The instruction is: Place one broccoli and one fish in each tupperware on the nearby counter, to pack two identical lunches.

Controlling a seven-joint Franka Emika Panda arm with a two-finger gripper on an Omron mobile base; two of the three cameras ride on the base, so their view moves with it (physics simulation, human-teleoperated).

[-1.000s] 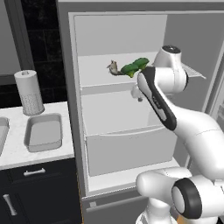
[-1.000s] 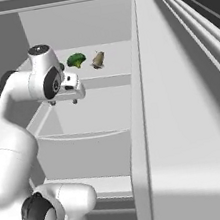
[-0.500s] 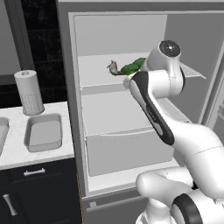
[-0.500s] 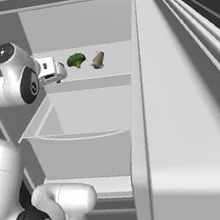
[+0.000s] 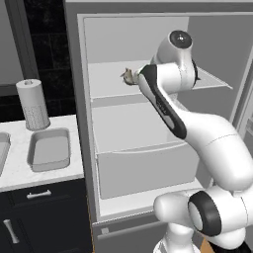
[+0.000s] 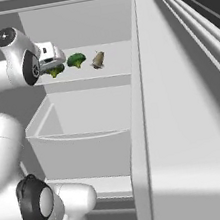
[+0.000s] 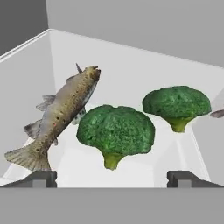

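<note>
On the fridge's upper shelf lie two broccoli heads and fish. In the hand view the nearer broccoli sits straight ahead between my fingertips, with the other broccoli behind it to the right. A speckled fish leans at the left, and the tip of another fish shows at the right edge. My gripper is open just above the near broccoli, beside the far broccoli and a fish. Two grey tupperwares rest on the counter.
The open fridge has a deep drawer under the shelf, and its door stands close on the right. A paper towel roll stands behind the tupperwares. The second tupperware's edge shows at the far left.
The arm has lifted and swung the hand up to the upper shelf, over the nearer broccoli. The jaws stayed wide apart. Food and trays have not moved.
</note>
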